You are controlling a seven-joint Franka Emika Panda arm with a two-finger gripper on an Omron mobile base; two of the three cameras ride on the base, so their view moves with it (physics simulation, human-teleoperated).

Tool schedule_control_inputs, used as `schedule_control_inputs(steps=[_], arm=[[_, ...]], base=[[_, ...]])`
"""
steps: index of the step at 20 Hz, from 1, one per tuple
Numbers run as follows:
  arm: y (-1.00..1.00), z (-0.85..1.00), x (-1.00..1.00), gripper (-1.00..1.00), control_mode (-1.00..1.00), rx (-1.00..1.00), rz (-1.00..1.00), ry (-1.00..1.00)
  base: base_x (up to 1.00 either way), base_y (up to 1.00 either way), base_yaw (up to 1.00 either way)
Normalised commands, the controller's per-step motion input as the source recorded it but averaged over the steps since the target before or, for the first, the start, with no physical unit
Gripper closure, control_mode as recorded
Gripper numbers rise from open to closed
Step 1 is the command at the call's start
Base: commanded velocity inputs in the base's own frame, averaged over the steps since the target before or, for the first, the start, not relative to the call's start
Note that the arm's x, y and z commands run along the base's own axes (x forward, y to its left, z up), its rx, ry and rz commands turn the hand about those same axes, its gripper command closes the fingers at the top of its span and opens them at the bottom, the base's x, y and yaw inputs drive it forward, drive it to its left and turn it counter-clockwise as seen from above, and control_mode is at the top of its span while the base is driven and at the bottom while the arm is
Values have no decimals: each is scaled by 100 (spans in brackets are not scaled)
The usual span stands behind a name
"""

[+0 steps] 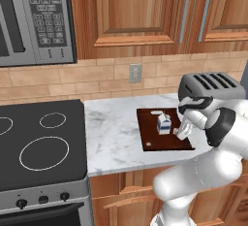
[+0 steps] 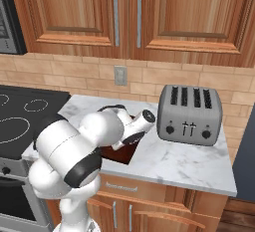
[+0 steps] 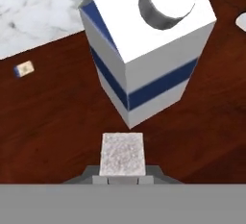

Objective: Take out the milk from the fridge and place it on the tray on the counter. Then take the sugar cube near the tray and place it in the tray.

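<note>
You are looking at the milk [image 1: 163, 123] standing upright on the tray [image 1: 150, 135], which is lying on the counter [image 1: 114, 133] between the stovetop [image 1: 38, 142] at the left and the toaster [image 2: 189, 114] at the right, so the first half of the job is reading as done. The gripper [image 1: 183, 134] is hanging low over the tray's right part, just beside the carton, and in the hand view a small pale cube [image 3: 122, 154] with a grainy, speckled face is sitting right at the fingertips; I am judging that to be the sugar, being brought here to be let go on the board. You cannot tell how wide the fingers are standing or whether they are gripping it. The carton is looking crisp and boxy, white with a blue band, sloped top and round cap. The tray is showing dark, glossy wood grain, with a pale slot at its far end; the counter is smooth marbled stone
</note>
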Motion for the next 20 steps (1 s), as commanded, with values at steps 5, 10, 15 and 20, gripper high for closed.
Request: schedule_control_inputs(steps=[5,10,15,20], arm=[[41,0,-27,-100,-100,-23,-6,-11],[4,0,-41,-100,-100,-7,-7,-13],[-6,24,-42,-100,-100,1,-11,-3],[-21,60,-50,-100,-100,5,-17,-7]], base=[[0,0,0],[0,0,0],[0,0,0],[0,0,0]])
